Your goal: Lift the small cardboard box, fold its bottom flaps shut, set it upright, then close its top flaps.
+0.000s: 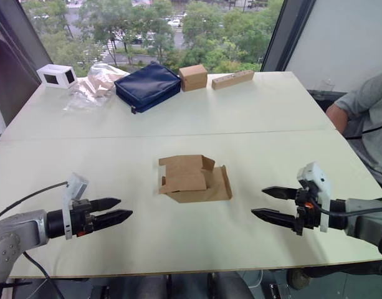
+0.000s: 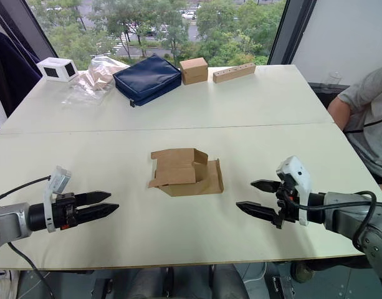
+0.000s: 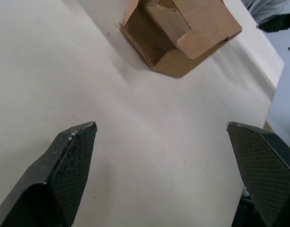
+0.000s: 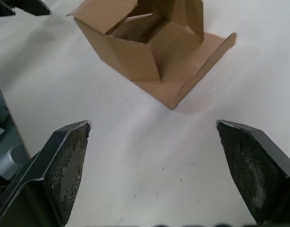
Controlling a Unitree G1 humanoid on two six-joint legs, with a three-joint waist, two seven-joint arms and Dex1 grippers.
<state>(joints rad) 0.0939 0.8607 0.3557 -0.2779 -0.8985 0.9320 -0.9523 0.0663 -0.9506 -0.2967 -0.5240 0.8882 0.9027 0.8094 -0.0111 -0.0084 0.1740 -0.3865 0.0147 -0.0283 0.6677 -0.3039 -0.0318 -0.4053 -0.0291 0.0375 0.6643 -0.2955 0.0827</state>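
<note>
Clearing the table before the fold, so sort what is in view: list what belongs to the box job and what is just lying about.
Job:
small cardboard box, flaps open, mid-table
left gripper, open
right gripper, open

Lying about, at the far edge:
navy zip pouch
cube-shaped cardboard box
long tan bar
clear plastic bag
small white box

I see the small cardboard box (image 1: 194, 179) on the table (image 1: 272, 112); left gripper (image 1: 113, 210) lies left of it, right gripper (image 1: 264, 202) right, both apart.
</note>
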